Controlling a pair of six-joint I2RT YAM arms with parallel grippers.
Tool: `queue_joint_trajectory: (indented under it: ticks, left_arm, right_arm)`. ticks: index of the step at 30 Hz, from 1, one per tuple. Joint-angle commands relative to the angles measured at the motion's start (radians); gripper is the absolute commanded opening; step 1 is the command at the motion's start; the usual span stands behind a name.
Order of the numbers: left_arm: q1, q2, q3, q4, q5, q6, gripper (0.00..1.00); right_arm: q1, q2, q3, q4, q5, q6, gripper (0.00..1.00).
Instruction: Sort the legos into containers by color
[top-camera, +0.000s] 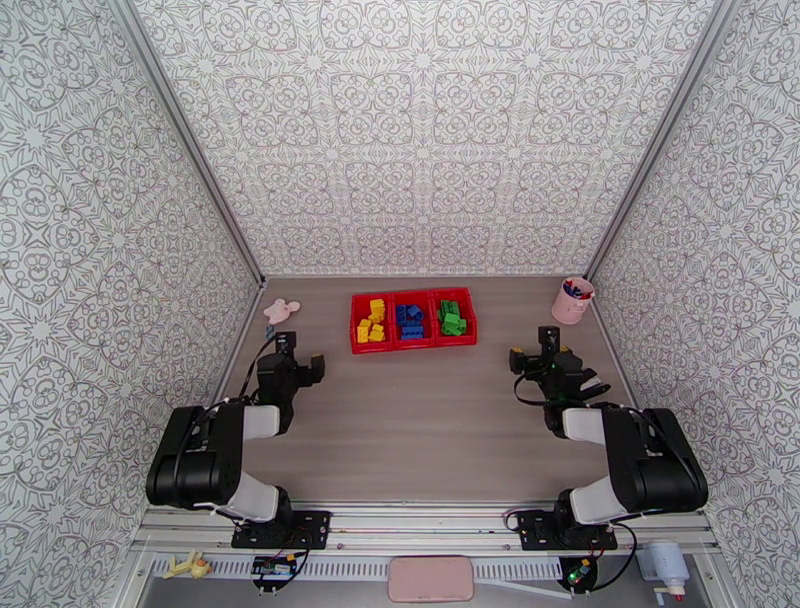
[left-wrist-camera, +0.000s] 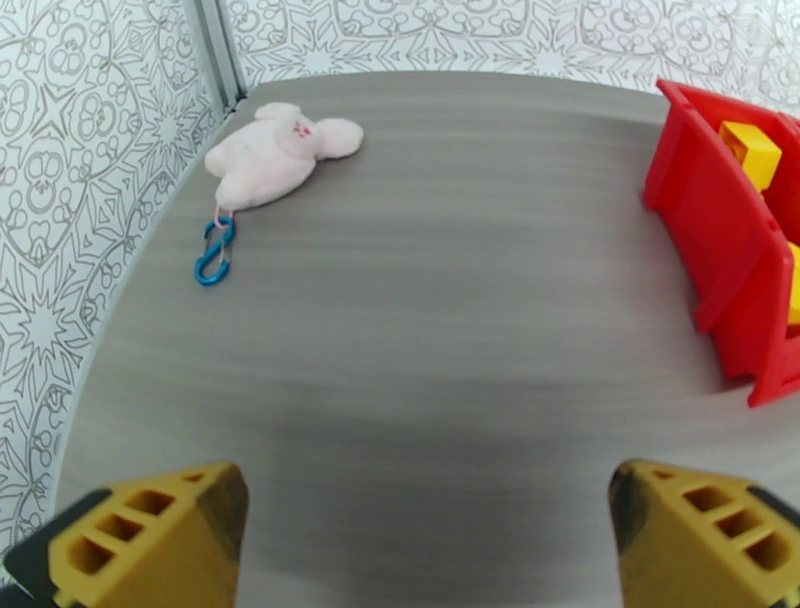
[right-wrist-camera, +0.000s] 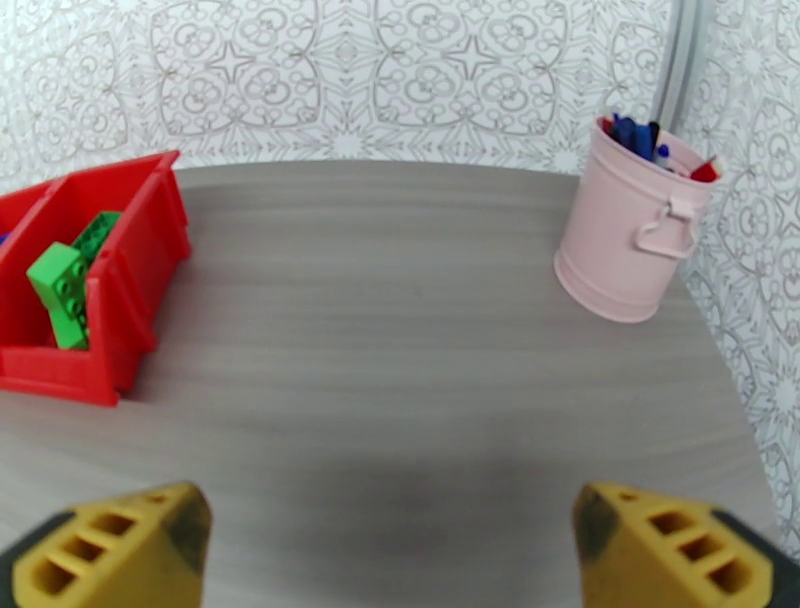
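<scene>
The left claw (left-wrist-camera: 430, 505) and right claw (right-wrist-camera: 390, 520) gape empty, well apart from the tray (top-camera: 413, 346) ahead between them, where the legos (top-camera: 411, 320) lie sorted by colour. A careless swing could bump it, tipping out the green brick (right-wrist-camera: 55, 280) perched by its wall.

Grey table (top-camera: 420, 430): tray (top-camera: 412, 347), pink toy (top-camera: 281, 311), cup (top-camera: 573, 301)

Left end effector (left-wrist-camera: 425, 520) spread wide over table (left-wrist-camera: 450, 330); pink toy (left-wrist-camera: 280, 150) far left; red tray (left-wrist-camera: 712, 230) right, yellow legos (left-wrist-camera: 750, 152) inside

top cam looks down from behind; wrist cams low, close, facing fwd; all share red tray (top-camera: 413, 347).
</scene>
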Motion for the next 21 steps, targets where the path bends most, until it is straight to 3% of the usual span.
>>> queue_joint_trajectory:
  ticks: [1,21]
  left_arm:
    - [-0.009,0.001,-0.003,0.097,-0.025,-0.012,1.0]
    - [-0.012,0.001,-0.004,0.099,-0.018,-0.007,1.0]
  right_arm:
    - [-0.004,0.005,0.009,0.015,0.005,0.009,1.0]
    - [-0.004,0.002,0.009,0.012,0.008,0.009,1.0]
